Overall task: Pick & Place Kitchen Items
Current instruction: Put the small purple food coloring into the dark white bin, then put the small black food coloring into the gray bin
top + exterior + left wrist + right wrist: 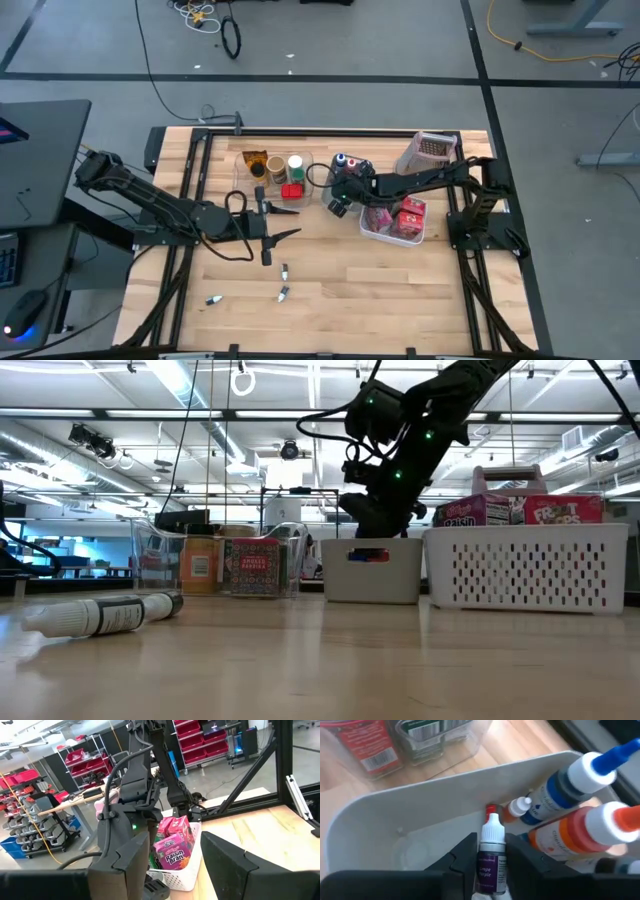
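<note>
My right gripper [491, 870] is shut on a tiny white-capped bottle with a purple label [492, 845] and hovers over the grey bin [410, 825], which holds other small bottles [570, 785]. In the low view the right gripper [375, 520] hangs just above the grey bin [372, 572]. My left gripper [290, 223] is open and touches nothing near the table's middle. Its fingers [125, 865] point toward the white basket [175, 875]. Three tiny bottles [284, 271] lie on their sides on the table's near part. My right gripper pinches the tiny bottle by its labelled body [491, 867] between the two fingers, coming from above at a slant. The white cap [493, 829] sticks out past the fingertips. The bottle is lifted clear, above the inside of the grey bin.
The clear bin [270, 172] at the far left holds lidded jars, a red box and an orange packet. The white perforated basket [397, 235] on the right holds pink and red boxes. A pink-grey container [428, 150] stands at the far right corner. A bottle [100, 615] lies close to the low camera.
</note>
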Tool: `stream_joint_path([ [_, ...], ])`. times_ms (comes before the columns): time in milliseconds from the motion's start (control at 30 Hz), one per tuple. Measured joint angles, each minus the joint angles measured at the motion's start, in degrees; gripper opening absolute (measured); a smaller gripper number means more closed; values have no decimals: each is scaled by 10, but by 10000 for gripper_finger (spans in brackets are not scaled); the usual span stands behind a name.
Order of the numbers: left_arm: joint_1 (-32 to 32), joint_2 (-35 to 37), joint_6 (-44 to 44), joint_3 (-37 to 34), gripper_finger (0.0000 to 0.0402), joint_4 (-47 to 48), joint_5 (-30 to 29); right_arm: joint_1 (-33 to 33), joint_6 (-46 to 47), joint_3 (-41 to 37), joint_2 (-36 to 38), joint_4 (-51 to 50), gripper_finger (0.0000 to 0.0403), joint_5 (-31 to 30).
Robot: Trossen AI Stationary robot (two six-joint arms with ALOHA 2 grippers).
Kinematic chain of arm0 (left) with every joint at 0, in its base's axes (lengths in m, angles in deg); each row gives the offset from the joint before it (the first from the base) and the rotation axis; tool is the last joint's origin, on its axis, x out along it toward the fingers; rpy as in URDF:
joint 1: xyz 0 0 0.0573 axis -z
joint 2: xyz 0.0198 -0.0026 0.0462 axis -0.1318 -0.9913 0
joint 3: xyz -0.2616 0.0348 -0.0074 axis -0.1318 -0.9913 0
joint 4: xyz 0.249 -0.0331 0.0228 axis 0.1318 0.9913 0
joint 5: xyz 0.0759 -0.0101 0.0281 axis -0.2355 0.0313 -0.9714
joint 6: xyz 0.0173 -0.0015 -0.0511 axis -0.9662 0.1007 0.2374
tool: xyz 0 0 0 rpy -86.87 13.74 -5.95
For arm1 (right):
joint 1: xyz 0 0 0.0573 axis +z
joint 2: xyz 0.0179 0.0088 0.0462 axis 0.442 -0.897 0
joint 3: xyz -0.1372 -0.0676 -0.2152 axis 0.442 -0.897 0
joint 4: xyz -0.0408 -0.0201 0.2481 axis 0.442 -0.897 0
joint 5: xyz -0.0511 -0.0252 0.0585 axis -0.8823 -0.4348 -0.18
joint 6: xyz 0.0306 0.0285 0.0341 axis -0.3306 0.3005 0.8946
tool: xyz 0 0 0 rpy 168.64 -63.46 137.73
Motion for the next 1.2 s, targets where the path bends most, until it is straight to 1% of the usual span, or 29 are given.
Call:
stream_joint_path([
  [100, 0, 0, 0, 0, 187, 4, 0, -6, 4, 0, 0, -2, 125, 17],
  [300, 0, 0, 0, 0, 187, 9, 0, -8, -6, 0, 0, 3, 166, 17],
  [433, 0, 0, 0, 0, 187, 11, 0, -8, -8, 0, 0, 27, 182, 18],
  [733, 0, 0, 0, 0, 187, 11, 0, -7, -6, 0, 0, 84, 187, 18],
  [1200, 0, 0, 0, 0, 187, 11, 0, -7, -6, 0, 0, 270, 188, 18],
])
